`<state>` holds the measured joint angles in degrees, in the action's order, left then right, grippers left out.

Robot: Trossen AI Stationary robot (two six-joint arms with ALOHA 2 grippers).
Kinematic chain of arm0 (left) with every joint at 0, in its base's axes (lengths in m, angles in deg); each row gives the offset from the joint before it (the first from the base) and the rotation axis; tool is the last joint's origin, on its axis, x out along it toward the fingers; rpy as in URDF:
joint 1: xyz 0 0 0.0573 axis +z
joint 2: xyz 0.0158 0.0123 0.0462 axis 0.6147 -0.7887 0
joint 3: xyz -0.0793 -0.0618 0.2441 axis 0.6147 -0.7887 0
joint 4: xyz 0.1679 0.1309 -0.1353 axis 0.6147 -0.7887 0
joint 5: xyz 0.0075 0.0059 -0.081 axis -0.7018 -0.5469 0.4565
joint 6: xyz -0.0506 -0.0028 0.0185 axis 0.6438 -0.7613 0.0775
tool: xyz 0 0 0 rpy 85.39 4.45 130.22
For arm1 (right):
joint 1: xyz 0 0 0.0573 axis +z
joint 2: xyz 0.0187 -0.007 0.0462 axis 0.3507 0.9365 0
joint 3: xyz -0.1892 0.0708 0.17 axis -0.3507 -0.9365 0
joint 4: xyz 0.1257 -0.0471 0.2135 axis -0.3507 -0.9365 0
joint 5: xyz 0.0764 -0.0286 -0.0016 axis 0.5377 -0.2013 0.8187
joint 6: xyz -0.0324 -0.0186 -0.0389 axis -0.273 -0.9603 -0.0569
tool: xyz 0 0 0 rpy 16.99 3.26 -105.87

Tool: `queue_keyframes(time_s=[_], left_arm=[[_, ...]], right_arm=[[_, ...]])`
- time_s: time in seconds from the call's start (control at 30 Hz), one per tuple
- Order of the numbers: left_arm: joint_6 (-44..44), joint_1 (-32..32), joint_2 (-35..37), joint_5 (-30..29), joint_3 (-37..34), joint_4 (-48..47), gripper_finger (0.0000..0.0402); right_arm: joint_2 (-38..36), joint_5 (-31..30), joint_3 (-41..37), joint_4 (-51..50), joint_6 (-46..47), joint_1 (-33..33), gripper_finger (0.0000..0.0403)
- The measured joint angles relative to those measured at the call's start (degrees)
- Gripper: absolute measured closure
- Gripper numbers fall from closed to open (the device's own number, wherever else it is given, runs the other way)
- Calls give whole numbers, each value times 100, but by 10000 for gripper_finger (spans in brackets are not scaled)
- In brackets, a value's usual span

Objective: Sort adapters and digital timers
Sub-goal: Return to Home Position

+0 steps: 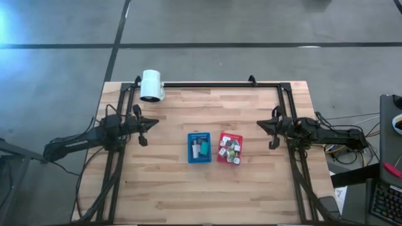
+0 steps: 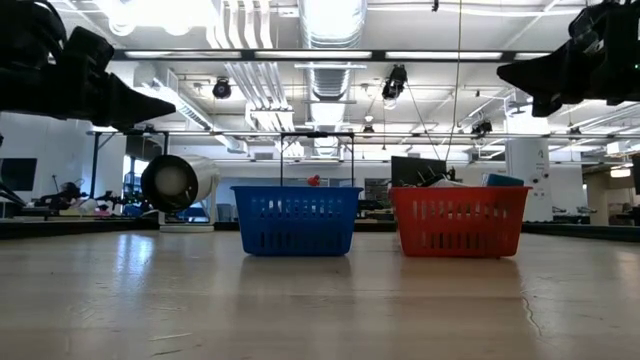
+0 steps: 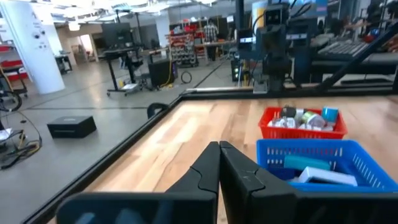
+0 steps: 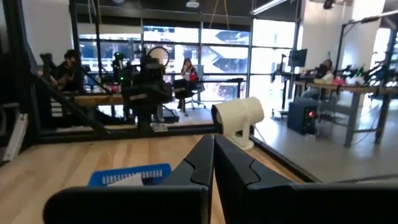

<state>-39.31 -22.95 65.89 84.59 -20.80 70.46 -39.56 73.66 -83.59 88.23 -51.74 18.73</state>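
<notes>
The left gripper (image 1: 154,123) hangs above the left part of the wooden bench (image 1: 188,188), pointing right toward the middle, and its own wrist view shows the fingers (image 3: 205,168) clenched tip to tip on nothing. Farther off and just to its right a white cylinder (image 1: 151,85) lies on its side at the bench's far edge; in the low view its dark round end (image 2: 170,182) faces the camera. At the middle of the bench two small plastic baskets stand side by side, close together but with a narrow gap showing between them. The blue basket (image 1: 189,147) is the left one and holds the digital timers (image 1: 200,148) – a teal one (image 3: 309,162) and a white one (image 3: 326,177) can be told apart in the left wrist view, lying flat inside. The red basket (image 1: 231,133) on the right holds the adapters (image 1: 230,150), a heap of small mostly white blocks that reaches about to its rim (image 3: 303,129). No adapter or timer lies loose on the boards. The right gripper (image 1: 259,124) hovers over the right part of the bench, level with the left one and pointing left at the baskets – its fingers (image 4: 196,162) are likewise pressed together and hold nothing. Both grippers are well apart from the baskets and raised off the bench, as the low view shows them high at either side (image 2: 165,107) (image 2: 505,72).
</notes>
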Motion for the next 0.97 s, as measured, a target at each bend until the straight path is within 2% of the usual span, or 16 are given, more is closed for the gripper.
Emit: queue_keyframes(time_s=[0.13,0.33,0.57,0.97], left_arm=[[12,0,-8,-1,0,-7,388],[112,0,-4,-1,0,-15,389],[117,0,-4,-1,0,-19,388],[130,0,-4,-2,0,-26,388]], right_arm=[[34,2,1,-6,-320,1,394],[78,2,-1,-83,-40,1,394],[75,4,-1,-170,-499,1,394],[71,6,-1,-166,-487,1,394]])
